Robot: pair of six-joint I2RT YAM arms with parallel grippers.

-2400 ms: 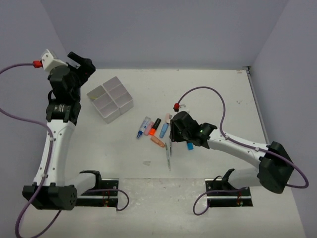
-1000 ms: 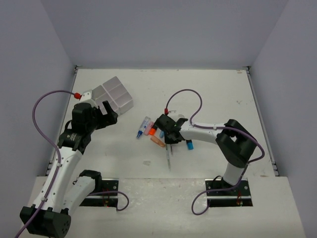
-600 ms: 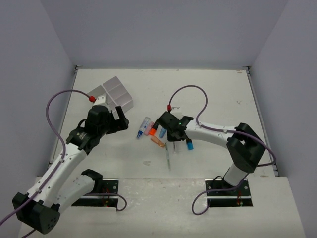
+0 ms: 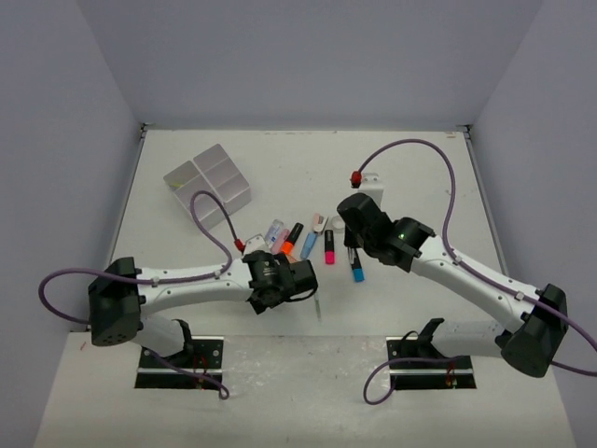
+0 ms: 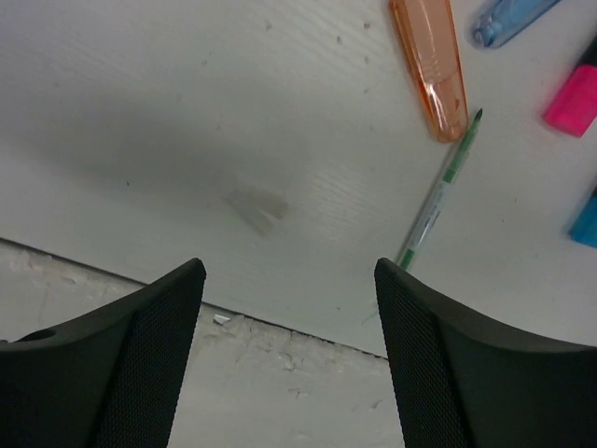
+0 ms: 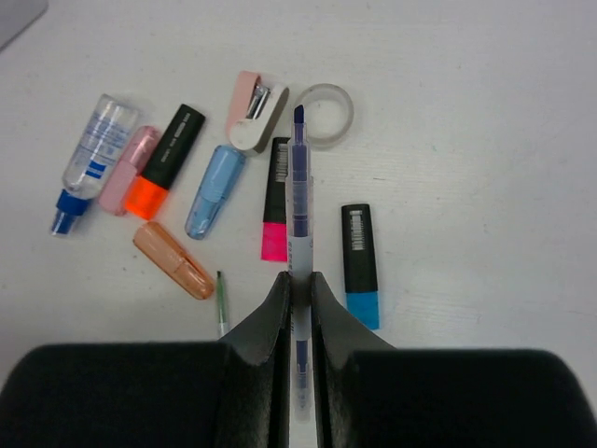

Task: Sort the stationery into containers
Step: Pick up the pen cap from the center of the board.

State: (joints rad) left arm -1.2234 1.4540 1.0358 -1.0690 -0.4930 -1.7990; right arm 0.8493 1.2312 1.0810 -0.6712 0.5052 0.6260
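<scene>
Purple thin pen (image 6: 298,187) clamped in right gripper (image 6: 298,280), fingers pressed together on barrel, long axis straight out past tips, above stationery cluster (image 4: 308,245). White tray (image 4: 238,199) well apart, far-left of that grip, beyond cluster; likely drop target. Left gripper (image 5: 287,271) fingers wide apart, holding nothing, on cluster's side away from tray. Green pen (image 5: 434,201) just ahead-right of fingers, lying diagonally, tip beside peach highlighter (image 5: 431,70); left arm nearer.

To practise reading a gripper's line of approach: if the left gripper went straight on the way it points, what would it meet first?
The left gripper would probably meet bare table at the faint smudge; the green pen lies just right of that line. Depth is unclear.
</scene>
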